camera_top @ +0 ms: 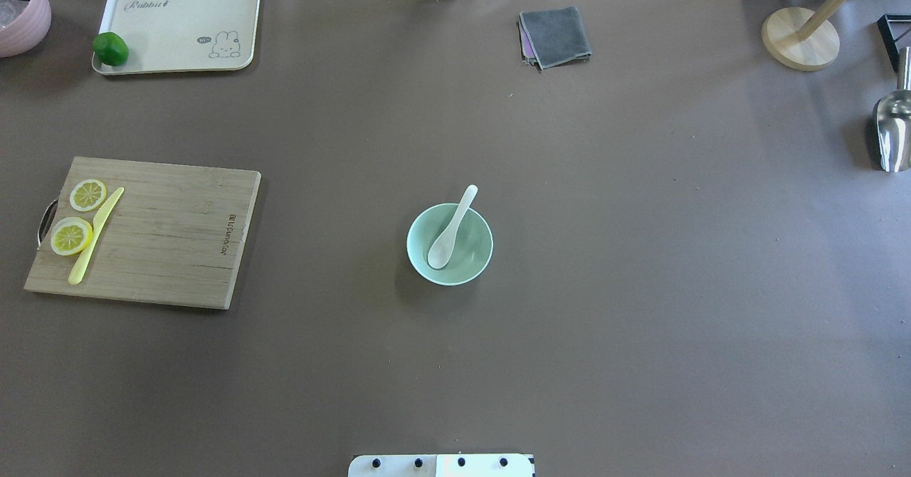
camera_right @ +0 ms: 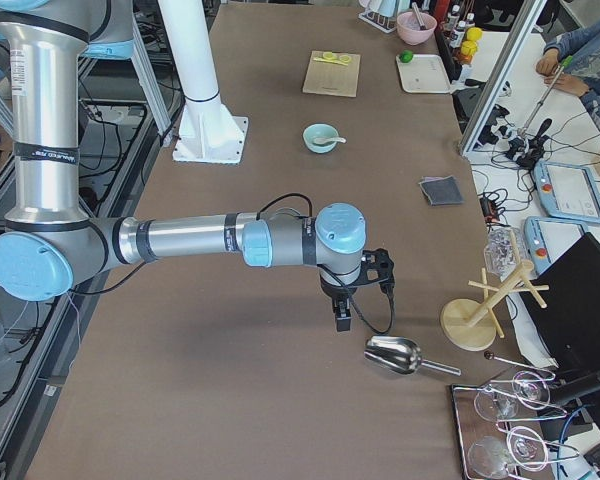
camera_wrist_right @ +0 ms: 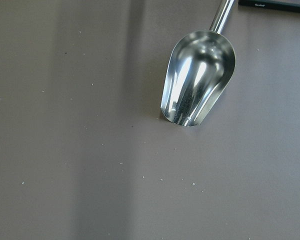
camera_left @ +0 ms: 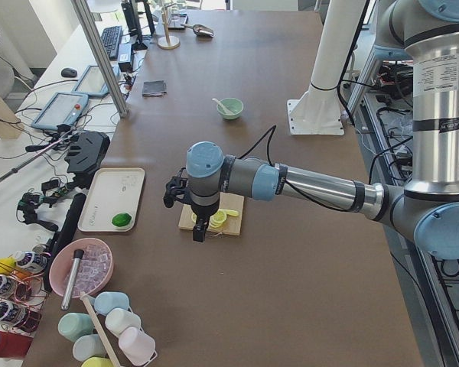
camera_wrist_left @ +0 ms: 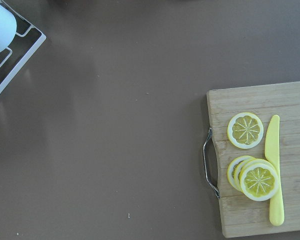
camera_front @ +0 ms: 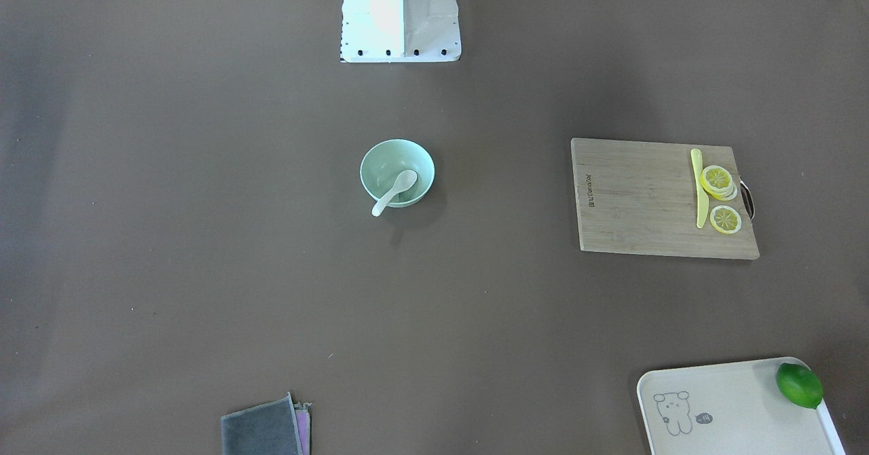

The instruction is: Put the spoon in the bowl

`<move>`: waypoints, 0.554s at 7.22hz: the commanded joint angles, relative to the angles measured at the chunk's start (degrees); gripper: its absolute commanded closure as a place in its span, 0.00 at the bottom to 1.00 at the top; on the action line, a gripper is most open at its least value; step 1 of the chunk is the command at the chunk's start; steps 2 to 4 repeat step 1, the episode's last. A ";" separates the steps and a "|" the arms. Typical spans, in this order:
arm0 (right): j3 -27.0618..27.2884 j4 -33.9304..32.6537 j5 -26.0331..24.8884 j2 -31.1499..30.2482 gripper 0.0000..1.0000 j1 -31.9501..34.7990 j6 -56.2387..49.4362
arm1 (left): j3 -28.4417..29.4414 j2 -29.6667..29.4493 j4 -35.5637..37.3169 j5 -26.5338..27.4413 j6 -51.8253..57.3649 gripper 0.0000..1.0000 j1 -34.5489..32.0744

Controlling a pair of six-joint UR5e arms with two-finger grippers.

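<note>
The white spoon point(camera_top: 450, 231) lies in the mint-green bowl point(camera_top: 471, 255) at mid-table, scoop down inside and handle resting over the far rim. Both also show in the front-facing view, the spoon point(camera_front: 394, 193) in the bowl point(camera_front: 381, 161). Neither gripper is near them. My left gripper point(camera_left: 201, 229) hangs over the cutting board at the table's left end, seen only in the left side view. My right gripper point(camera_right: 342, 318) hangs near the metal scoop at the right end, seen only in the right side view. I cannot tell whether either is open or shut.
A wooden cutting board point(camera_top: 171, 235) with lemon slices point(camera_top: 71, 236) and a yellow knife point(camera_top: 96, 235) lies at left. A tray point(camera_top: 178, 28) with a lime point(camera_top: 111, 49) sits far left. A grey cloth point(camera_top: 555, 35), a metal scoop point(camera_top: 893, 132) and a wooden stand point(camera_top: 801, 39) sit right.
</note>
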 commanded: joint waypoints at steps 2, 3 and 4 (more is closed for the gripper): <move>-0.01 0.02 0.20 0.09 0.00 -0.01 0.00 | 0.02 -0.01 0.08 0.12 0.00 0.02 0.02; -0.01 0.02 0.20 0.09 0.00 -0.01 0.00 | 0.02 -0.01 0.08 0.12 0.00 0.02 0.02; -0.01 0.02 0.20 0.09 0.00 -0.01 0.00 | 0.02 -0.01 0.08 0.12 0.00 0.02 0.02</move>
